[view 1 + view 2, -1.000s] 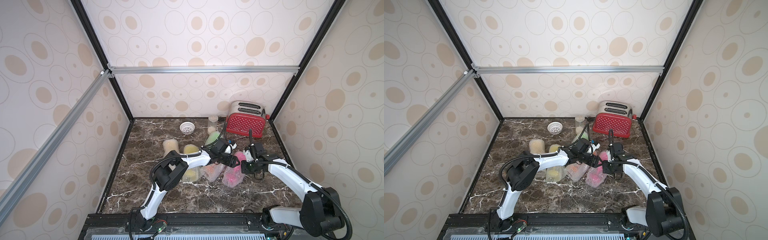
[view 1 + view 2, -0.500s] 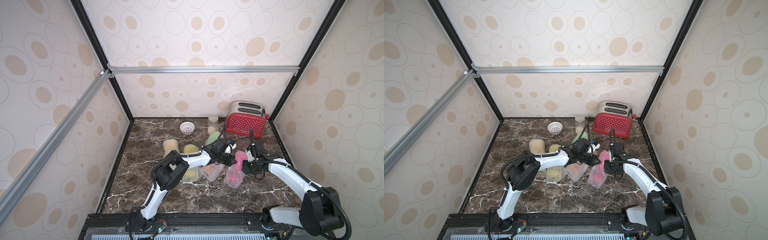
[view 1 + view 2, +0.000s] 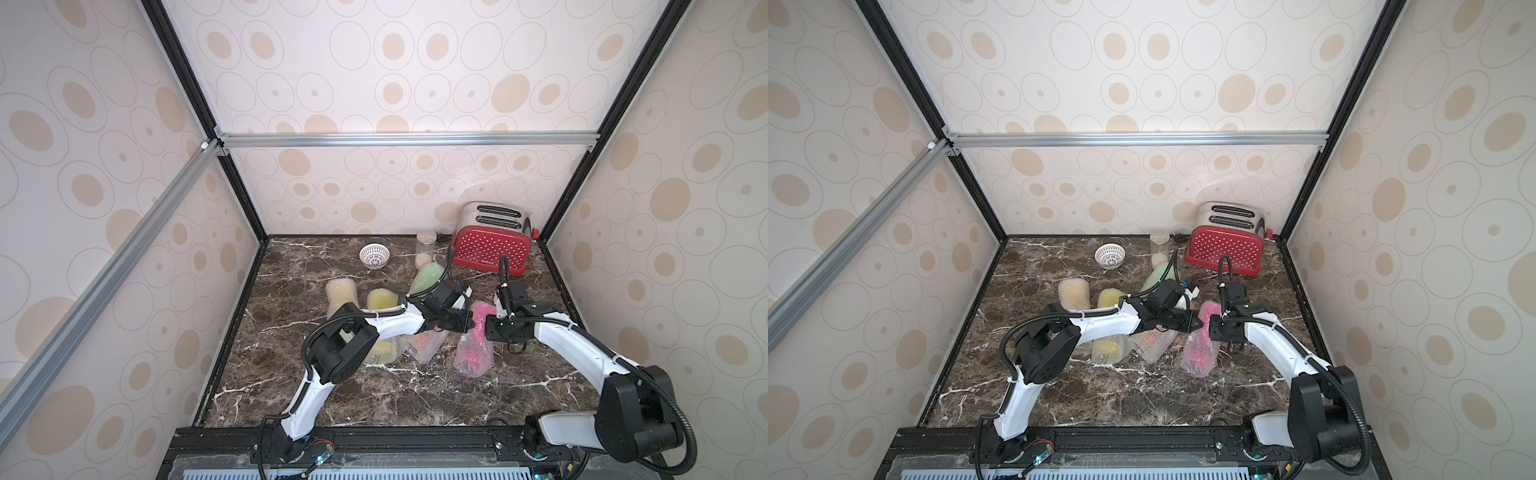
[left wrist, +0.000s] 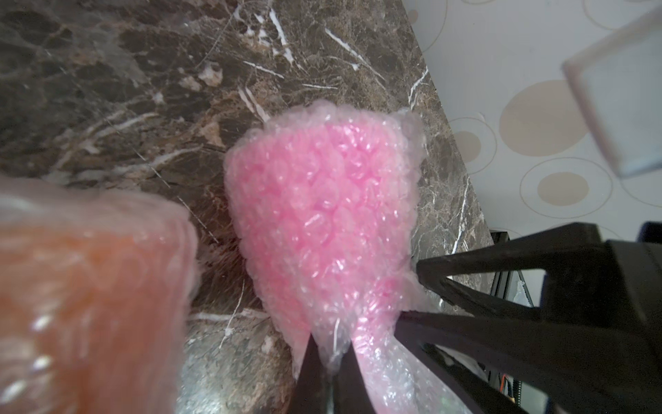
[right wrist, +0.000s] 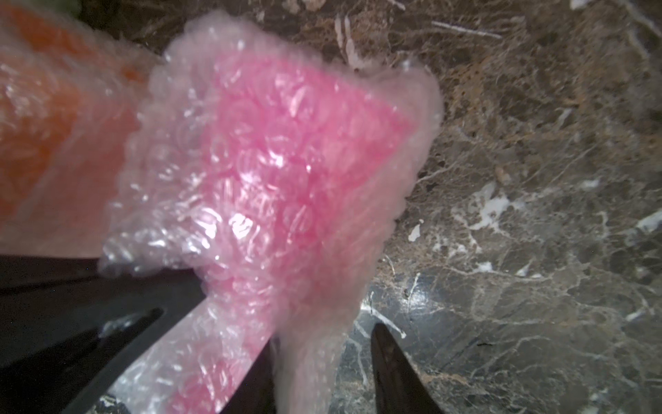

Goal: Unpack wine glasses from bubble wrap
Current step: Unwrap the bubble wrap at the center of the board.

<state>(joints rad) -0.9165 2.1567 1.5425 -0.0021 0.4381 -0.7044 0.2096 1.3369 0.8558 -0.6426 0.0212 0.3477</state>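
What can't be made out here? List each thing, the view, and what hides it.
- Pink wine glass: left wrist view; the bubble wrap veils its stem and foot.
- Orange bundle: left wrist view; blurred and cut off by the picture's edge.
- Yellow bundle: both top views; the left arm covers its middle.
- Jar: both top views; too small to tell its contents.

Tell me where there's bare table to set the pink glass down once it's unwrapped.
Widest bare marble: the front strip between the pink bundle and front rail. Smaller: beside the white bowl, toward the far corner. Crowded: mid-table, from the amber bundle to the pink one.
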